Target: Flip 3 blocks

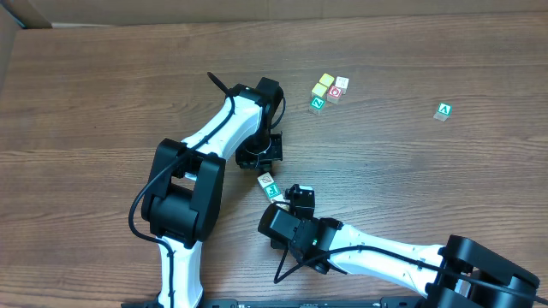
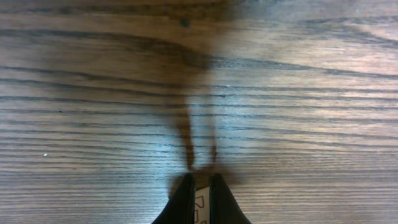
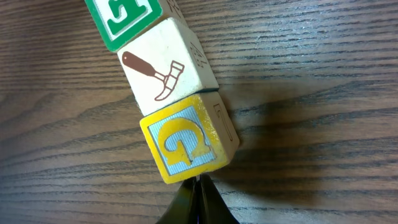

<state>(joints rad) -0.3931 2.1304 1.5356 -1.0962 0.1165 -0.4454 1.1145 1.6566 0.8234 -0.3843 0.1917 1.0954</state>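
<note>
The blocks (image 1: 268, 186) lay in a tight row on the surface (image 1: 86, 103), between the two arms: a yellow-framed G block (image 3: 186, 140), a white hammer block (image 3: 163, 65) touching it, a green-lettered block, and another white block at the far end. The row's long axis ran almost straight away from the right pincer (image 3: 198, 190), slanting a little left, so the G block came first, its lower edge right at the tips (touching or just short, I could not tell). That pincer was pressed shut and held nothing. The left pincer (image 2: 199, 186), also shut, sat near the row's far end, with the end block right at its tips. No container was in view. A cluster of cubes (image 1: 328, 90) and a lone "A" cube (image 1: 443, 110) lay well apart.
</note>
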